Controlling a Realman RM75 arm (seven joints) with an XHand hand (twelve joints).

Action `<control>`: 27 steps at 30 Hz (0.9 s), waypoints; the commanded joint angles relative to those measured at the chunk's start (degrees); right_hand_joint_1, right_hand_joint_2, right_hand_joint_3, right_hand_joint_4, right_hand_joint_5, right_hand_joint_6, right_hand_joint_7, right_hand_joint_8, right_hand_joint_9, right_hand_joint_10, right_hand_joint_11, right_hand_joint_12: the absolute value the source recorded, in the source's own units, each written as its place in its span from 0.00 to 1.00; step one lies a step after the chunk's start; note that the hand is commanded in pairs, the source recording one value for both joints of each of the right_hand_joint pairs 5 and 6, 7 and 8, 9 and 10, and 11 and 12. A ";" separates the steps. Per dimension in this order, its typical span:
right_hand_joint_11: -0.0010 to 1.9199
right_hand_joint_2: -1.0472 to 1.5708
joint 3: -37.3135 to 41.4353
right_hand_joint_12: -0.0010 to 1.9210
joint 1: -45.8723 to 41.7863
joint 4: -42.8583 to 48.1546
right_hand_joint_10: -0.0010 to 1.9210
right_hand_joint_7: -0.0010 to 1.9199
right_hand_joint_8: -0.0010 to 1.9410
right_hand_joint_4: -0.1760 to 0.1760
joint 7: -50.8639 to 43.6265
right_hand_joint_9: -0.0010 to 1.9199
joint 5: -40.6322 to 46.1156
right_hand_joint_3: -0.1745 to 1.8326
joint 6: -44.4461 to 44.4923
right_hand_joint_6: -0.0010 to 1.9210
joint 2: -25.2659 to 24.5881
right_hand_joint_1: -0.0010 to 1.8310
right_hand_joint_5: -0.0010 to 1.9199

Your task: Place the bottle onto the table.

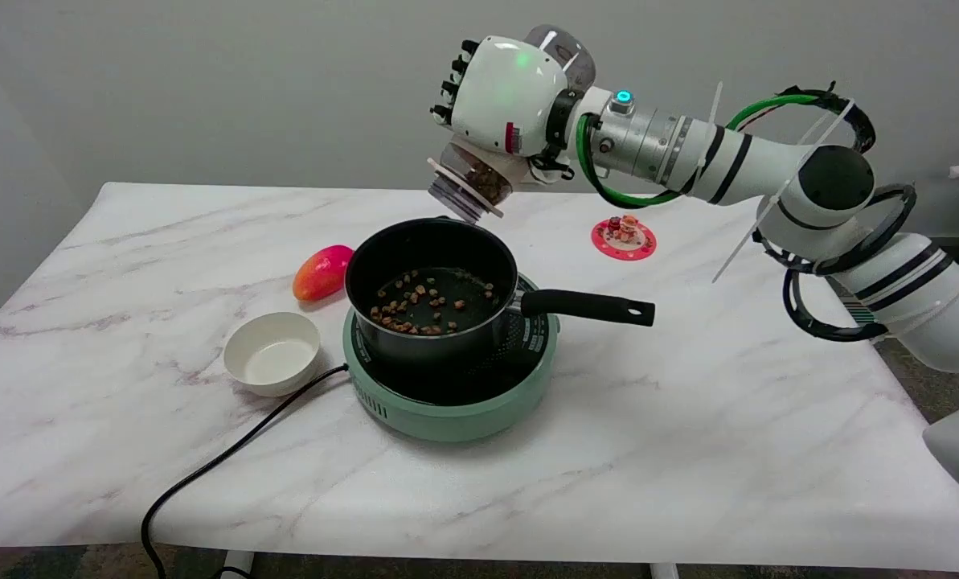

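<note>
Above the black saucepan on the green hotplate, your right hand gripped the clear bottle around its body, tilted mouth-down in the air, and it looked light, rigid, slick and partly filled, so you needed a firm mid-body hold.

Most of the bottle is covered by the robot hand; only its tilted mouth end below the palm and a clear rounded end above the wrist show. The fingers curl out of sight behind the palm, so their contact with the bottle cannot be seen. The small pieces on the red disc are too small to name, perhaps toy figures. The black cable runs off the lower edge. The desk is cut off at the bottom, and the right arm's base leaves the frame at right.
</note>
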 commanded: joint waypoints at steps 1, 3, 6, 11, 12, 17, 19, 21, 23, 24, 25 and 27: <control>0.63 0.89 -0.58 0.63 -7.42 -0.22 0.69 1.00 0.99 0.50 0.56 0.69 13.57 0.35 -10.72 1.00 -0.50 0.77 1.00; 0.63 0.89 -0.18 0.63 -9.21 0.12 0.69 1.00 0.99 0.50 0.78 0.69 14.59 0.35 -12.16 1.00 -1.30 0.77 1.00; 0.63 0.88 0.70 0.63 -11.61 0.44 0.69 1.00 0.99 0.50 0.96 0.69 19.22 0.36 -14.70 1.00 -2.06 0.78 1.00; 0.63 0.88 2.96 0.63 -15.24 1.70 0.69 1.00 0.99 0.50 0.40 0.69 32.69 0.37 -19.88 1.00 -2.46 0.78 1.00; 0.63 0.88 3.44 0.63 -15.70 1.80 0.69 1.00 0.99 0.50 0.40 0.69 34.09 0.37 -20.14 1.00 -2.47 0.78 1.00; 0.63 0.88 9.03 0.63 -20.62 2.03 0.69 1.00 0.99 0.50 0.32 0.69 40.04 0.37 -22.83 1.00 -2.47 0.78 1.00; 0.63 0.88 13.76 0.63 -22.91 2.50 0.69 1.00 0.99 0.50 0.32 0.69 41.51 0.37 -23.42 1.00 -2.47 0.79 1.00; 0.63 0.88 17.81 0.63 -24.84 2.75 0.69 1.00 0.99 0.50 0.53 0.70 43.91 0.37 -23.87 1.00 -2.62 0.79 1.00; 0.63 0.88 22.23 0.63 -26.76 2.77 0.70 1.00 0.99 0.50 0.80 0.70 47.05 0.37 -24.08 1.00 -2.71 0.79 1.00; 0.63 0.88 24.89 0.63 -27.96 2.77 0.70 1.00 0.99 0.50 0.46 0.70 49.38 0.37 -23.88 1.00 -2.71 0.79 1.00; 0.63 0.88 27.30 0.63 -29.45 2.57 0.70 1.00 0.99 0.50 0.47 0.70 51.35 0.37 -23.50 1.00 -2.78 0.79 1.00; 0.63 0.89 31.76 0.63 -31.63 2.25 0.70 1.00 0.99 0.50 0.63 0.70 54.21 0.36 -22.51 1.00 -2.94 0.78 1.00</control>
